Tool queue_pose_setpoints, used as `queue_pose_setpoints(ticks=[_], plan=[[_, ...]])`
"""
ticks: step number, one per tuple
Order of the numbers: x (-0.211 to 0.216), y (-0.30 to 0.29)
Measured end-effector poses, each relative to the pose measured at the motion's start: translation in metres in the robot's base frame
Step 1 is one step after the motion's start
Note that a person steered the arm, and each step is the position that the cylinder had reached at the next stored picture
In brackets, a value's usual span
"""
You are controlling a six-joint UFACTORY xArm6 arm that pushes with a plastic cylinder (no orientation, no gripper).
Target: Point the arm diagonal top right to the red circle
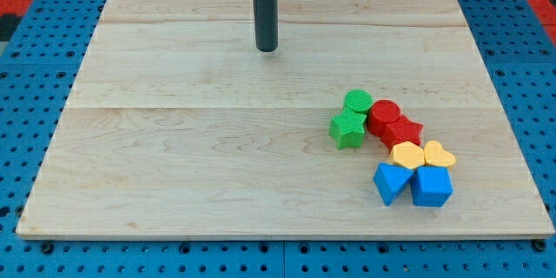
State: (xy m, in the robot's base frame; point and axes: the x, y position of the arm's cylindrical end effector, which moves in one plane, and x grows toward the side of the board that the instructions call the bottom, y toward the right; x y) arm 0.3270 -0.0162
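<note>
The red circle (383,115) lies on the wooden board (191,156) right of centre, inside a tight cluster of blocks. It touches the green circle (357,102) on its left and the red star at its lower right. My tip (266,49) stands near the view's top, well up and to the left of the red circle, apart from every block.
A green star (348,129) sits below the green circle. A yellow hexagon-like block (407,154) and a yellow heart (439,154) lie below the red blocks. A blue triangular block (390,182) and a blue cube (431,186) are lowest. Blue pegboard surrounds the board.
</note>
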Motion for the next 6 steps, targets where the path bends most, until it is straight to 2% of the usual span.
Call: queue_pose_setpoints(ticks=[4,6], plan=[[0.001,0.048],[-0.004,0.104]])
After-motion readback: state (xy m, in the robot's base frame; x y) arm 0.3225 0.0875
